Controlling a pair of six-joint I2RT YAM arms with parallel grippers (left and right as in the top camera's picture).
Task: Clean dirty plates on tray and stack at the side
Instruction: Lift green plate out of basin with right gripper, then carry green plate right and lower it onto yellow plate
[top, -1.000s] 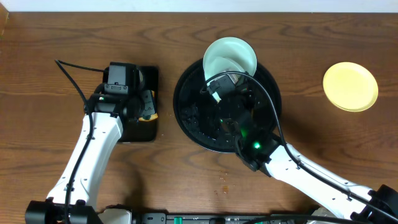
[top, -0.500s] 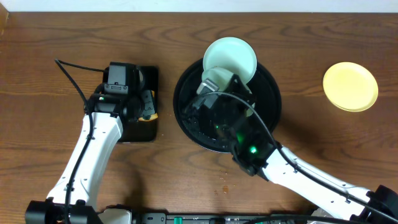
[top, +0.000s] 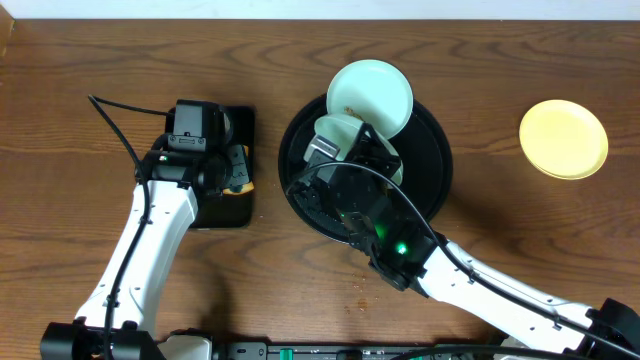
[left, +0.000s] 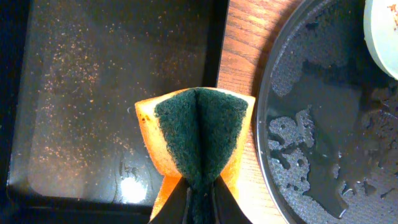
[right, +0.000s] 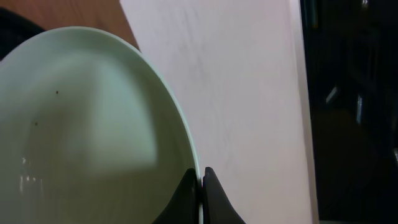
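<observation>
The round black tray (top: 430, 185) sits mid-table, wet inside. One mint-blue plate (top: 372, 92) rests on its far rim. My right gripper (top: 347, 150) is shut on the rim of a second mint-blue plate (top: 332, 130) and holds it tilted above the tray; the right wrist view shows the plate (right: 93, 124) pinched between the fingers (right: 200, 180). The pale yellow plate (top: 563, 138) lies on the bare wood at the far right. My left gripper (left: 199, 199) is shut on an orange sponge with a green pad (left: 199, 130), folded, at the small tray's right edge.
A small rectangular black tray (top: 212, 212), speckled with crumbs (left: 93, 81), lies left of the round tray (left: 323, 137) with a narrow strip of wood between them. A few crumbs lie on the table in front of the round tray.
My right gripper has pulled the second mint-blue plate off the far plate, toward the front left, and tilted it up. The left arm and sponge have not moved.
</observation>
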